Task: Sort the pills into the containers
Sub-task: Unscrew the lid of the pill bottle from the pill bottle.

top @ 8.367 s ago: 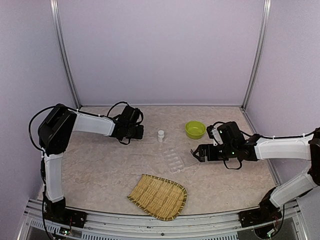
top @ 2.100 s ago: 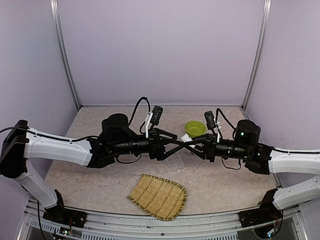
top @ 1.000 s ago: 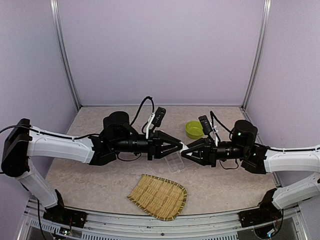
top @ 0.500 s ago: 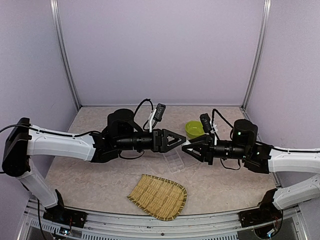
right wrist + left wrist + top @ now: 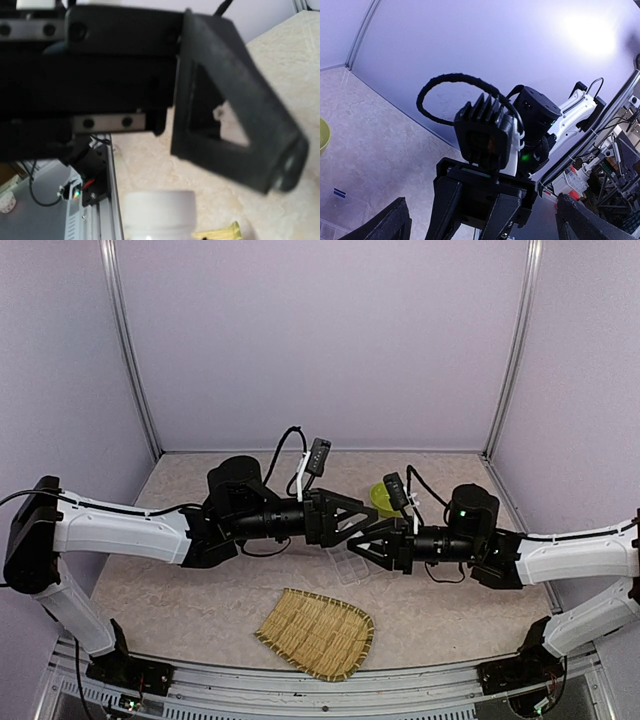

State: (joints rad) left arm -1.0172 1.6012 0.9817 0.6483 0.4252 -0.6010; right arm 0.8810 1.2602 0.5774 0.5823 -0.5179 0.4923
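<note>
Left gripper (image 5: 355,523) is standing wide open and is holding nothing; its fingers (image 5: 387,225) are spreading to either side of the right gripper (image 5: 365,543), nose to nose with it.

Right gripper is gripping a white pill bottle (image 5: 159,212), which is sitting right at its fingertips in the right wrist view. It is looking capped, though I cannot tell for certain.

Organiser box (image 5: 347,568) is lying on the table just below and slightly nearward of both gripper tips. I am seeing no pills in its compartments, though they are too small to check. The lime bowl (image 5: 383,502) is sitting just behind the right gripper, and the bamboo tray (image 5: 318,632) is lying well nearward of both.

Judgement: sorting is not yet starting. The bottle is being readied in mid-air; opening it, tipping out the pills and placing them all are remaining.
</note>
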